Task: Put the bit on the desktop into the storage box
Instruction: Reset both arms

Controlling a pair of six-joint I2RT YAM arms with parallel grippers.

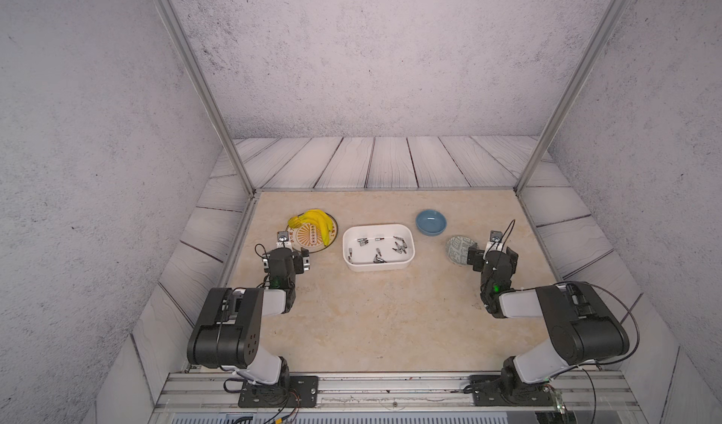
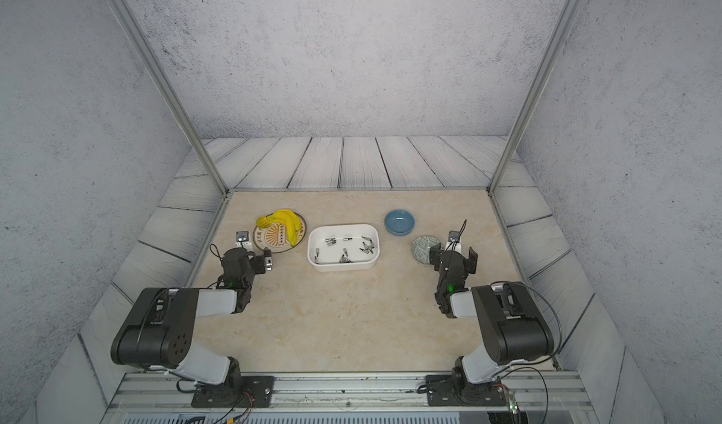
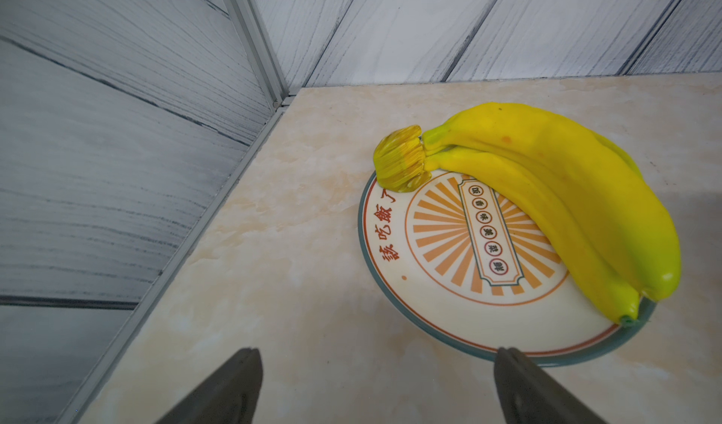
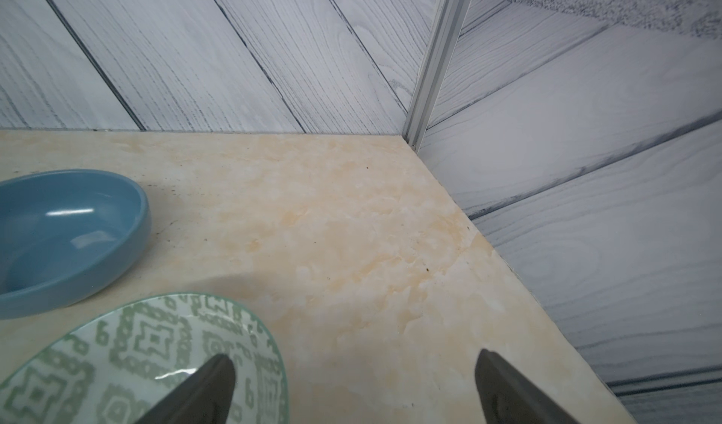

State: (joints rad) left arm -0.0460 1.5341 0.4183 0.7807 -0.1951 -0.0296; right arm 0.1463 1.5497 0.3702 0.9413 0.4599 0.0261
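Task judged done or nearly so: bits (image 1: 363, 241) seen scattered inside storage box (image 1: 378, 266), which sits mid-desktop. No loose bit spotted on desktop (image 1: 371, 316) in both top views, tho sth small could be missed.

L gripper (image 3: 377, 353) seen spread wide, empty, nr plate (image 3: 449, 308) w/ bananas (image 3: 566, 191). R gripper (image 4: 355, 355) likewise wide, empty, one finger above patterned bowl (image 4: 129, 348); blue bowl (image 4: 117, 273) just beside. Nothing found blocking box.
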